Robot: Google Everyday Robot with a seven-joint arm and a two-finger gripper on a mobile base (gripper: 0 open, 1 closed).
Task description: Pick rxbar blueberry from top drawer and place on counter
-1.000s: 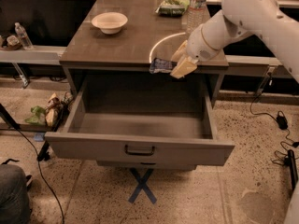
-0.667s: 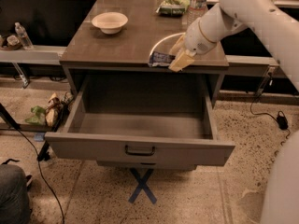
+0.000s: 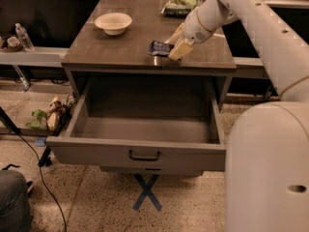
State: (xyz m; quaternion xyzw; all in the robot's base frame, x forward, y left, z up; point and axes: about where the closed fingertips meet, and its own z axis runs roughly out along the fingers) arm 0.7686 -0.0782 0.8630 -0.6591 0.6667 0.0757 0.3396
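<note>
hovering over flat grey-brown counter (image 3: 106,52): white arm's two-finger gripper (image 3: 179,47) | dark blue flat rxbar blueberry (image 3: 158,48) touching it camera-left, long axis roughly left-right, just above the surface | grip state: holding

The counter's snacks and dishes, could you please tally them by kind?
Dark blue flat snack bar: 1, held by the gripper low over the grey-brown counter
Green crinkly snack bag: 1
White round bowl: 1
Total: 3
</note>
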